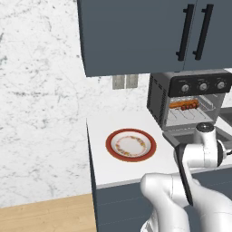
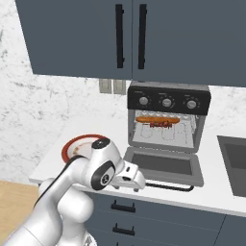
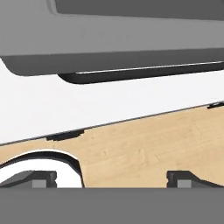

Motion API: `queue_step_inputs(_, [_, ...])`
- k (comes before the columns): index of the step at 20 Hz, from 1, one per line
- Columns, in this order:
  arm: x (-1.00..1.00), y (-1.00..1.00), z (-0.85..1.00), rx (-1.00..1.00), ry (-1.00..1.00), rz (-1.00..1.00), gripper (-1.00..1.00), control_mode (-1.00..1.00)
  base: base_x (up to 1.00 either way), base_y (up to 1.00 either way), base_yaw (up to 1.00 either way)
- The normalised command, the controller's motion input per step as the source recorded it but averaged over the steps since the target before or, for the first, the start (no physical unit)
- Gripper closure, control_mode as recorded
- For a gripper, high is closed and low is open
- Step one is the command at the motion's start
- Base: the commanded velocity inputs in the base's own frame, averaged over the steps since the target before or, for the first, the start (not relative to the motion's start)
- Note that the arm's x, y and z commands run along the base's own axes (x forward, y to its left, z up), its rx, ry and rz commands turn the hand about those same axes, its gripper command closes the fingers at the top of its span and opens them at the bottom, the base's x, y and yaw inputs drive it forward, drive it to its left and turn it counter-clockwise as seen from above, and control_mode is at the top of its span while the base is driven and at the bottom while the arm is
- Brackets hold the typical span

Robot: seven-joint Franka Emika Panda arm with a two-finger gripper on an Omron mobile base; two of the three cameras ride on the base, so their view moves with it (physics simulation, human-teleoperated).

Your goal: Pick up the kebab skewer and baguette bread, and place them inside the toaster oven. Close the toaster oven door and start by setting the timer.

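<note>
The white arm is bending low over the counter edge; its gripper is sitting just in front of the toaster oven door, fingers spread wide and holding nothing; the door is lying flat open; the baguette bread and kebab skewer are resting on the rack inside the toaster oven; the red-rimmed plate is sitting bare.
</note>
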Motion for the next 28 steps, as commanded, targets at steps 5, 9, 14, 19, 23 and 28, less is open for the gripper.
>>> queue_step_inputs(5, [0.04, -0.18, -0.23, 0.02, 0.0, 0.0, -1.0, -1.0, 0.0, 0.0, 0.0])
queue_step_inputs(9, [0.17, -0.18, -0.28, 0.02, 0.0, 0.0, -1.0, -1.0, 0.0, 0.0, 0.0])
queue_step_inputs(14, [0.24, -0.05, -0.23, 0.02, -0.01, 0.0, -1.0, -1.0, 0.0, 0.0, 0.0])
queue_step_inputs(19, [0.19, -0.04, -0.16, 0.02, -0.01, 0.0, -1.0, -1.0, 0.0, 0.0, 0.0])
queue_step_inputs(23, [0.19, 0.0, -0.14, 0.02, -0.01, 0.0, -1.0, -1.0, 0.0, 0.0, 0.0])
queue_step_inputs(28, [0.16, 0.0, -0.14, 0.02, -0.01, 0.0, -1.0, -1.0, 0.0, 0.0, 0.0])
